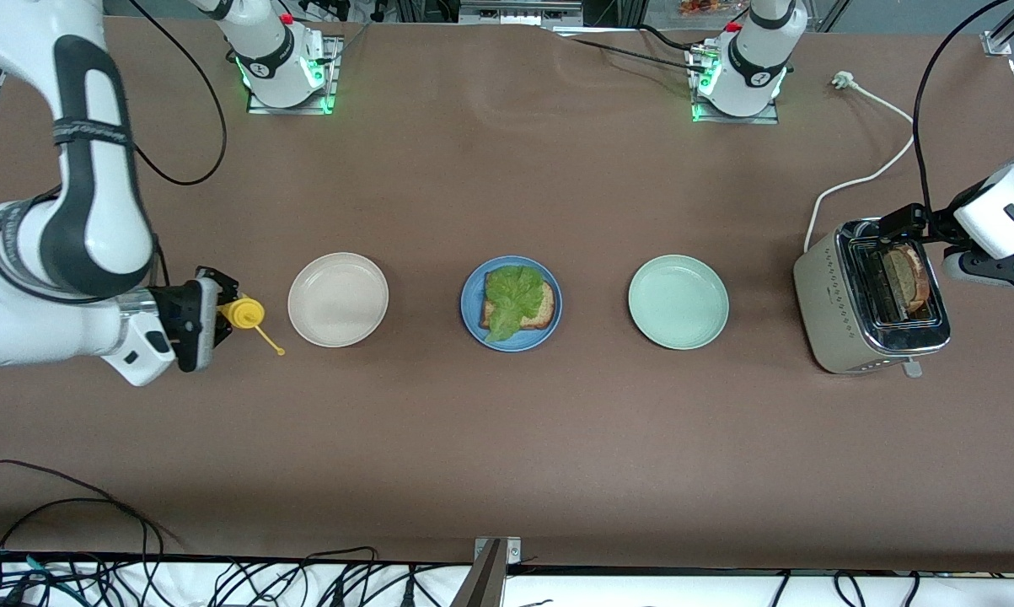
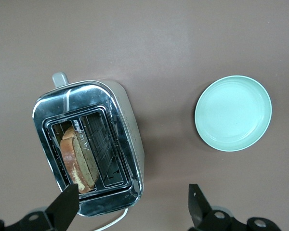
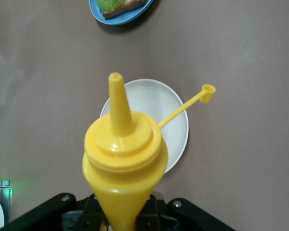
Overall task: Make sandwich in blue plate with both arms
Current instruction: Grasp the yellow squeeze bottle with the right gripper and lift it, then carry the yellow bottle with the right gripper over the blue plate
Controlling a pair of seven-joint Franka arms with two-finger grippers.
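1. Nearest the front camera, a tangle of black cables [image 1: 68, 548] lies along the table's near edge, toward the right arm's end
2. No brand name or label can be read on anything; small markings on the arm bases are too small to make out
3. The blue plate [image 1: 474, 320] sits mid-table and holds one slice of toasted bread [image 1: 544, 305] with a ruffled green lettuce leaf [image 1: 511, 297] laid over it; no second slice covers the leaf
4. The beige plate [image 1: 338, 299] stands beside the blue plate toward the right arm's end, with nothing in it
5. The pale green plate [image 1: 678, 301] stands beside the blue plate toward the left arm's end, also with nothing in it
6. The silver toaster [image 1: 844, 333] stands at the left arm's end of the table; one slot holds a brown slice of toast [image 2: 76, 163] standing on edge, the other slot shows only its wire guides
7. The left gripper [image 2: 132, 204] hangs over the toaster with its fingers spread wide apart, one above the toaster's edge, gripping nothing
8. The right gripper [image 1: 211, 314] is clamped on a yellow squeeze bottle [image 3: 123, 159], held up just beside the beige plate; the nozzle is uncapped and the small cap [image 3: 208, 92] dangles on its tether
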